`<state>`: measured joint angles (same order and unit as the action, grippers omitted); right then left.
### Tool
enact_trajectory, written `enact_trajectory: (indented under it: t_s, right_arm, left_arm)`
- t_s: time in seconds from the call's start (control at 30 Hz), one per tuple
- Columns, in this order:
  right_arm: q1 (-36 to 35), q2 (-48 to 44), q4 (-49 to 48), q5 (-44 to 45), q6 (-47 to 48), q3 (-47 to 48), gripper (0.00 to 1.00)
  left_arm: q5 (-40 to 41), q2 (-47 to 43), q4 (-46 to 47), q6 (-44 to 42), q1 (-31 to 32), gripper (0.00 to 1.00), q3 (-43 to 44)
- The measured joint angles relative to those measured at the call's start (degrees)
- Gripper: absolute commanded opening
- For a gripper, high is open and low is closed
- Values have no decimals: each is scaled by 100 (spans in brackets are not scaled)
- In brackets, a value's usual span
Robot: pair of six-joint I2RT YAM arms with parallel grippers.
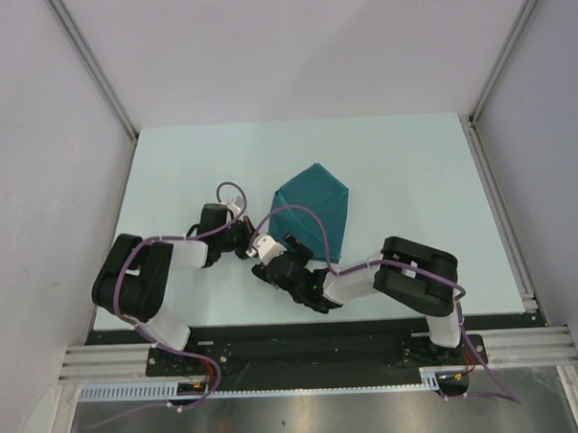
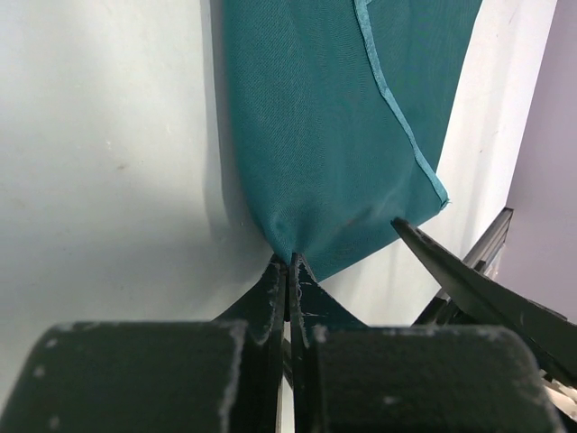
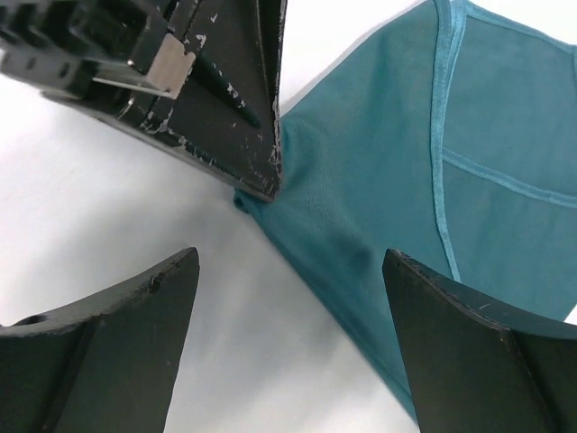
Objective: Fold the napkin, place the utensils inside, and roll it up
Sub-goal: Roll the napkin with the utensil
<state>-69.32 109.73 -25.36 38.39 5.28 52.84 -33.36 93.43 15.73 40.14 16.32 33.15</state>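
Note:
The teal napkin lies folded in the middle of the table, with a lighter hem showing. My left gripper is shut on its near corner, the jaws pressed together with cloth bunched at the tips. In the top view the left gripper sits at the napkin's left lower edge. My right gripper is open wide just beside it, one finger over bare table and the other over the napkin, holding nothing. In the top view the right gripper is close below the left one. The utensils are out of view.
The pale table has raised rails along its left and right edges and grey walls around it. One right finger reaches into the left wrist view close to the napkin's hemmed corner. Purple cables loop over both arms.

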Motion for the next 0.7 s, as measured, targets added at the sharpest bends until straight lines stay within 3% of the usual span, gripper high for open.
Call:
enact_trajectory:
  t_s: [0.43,0.7]
  right_arm:
    - [24,584,-328,1108,254,350,85]
    - [234,588,-258,1353,221,339,80]
  left_arm:
    - [-52,0,0,42,-101,0,0]
    - [-138,-24,2,44,-203,0,0]
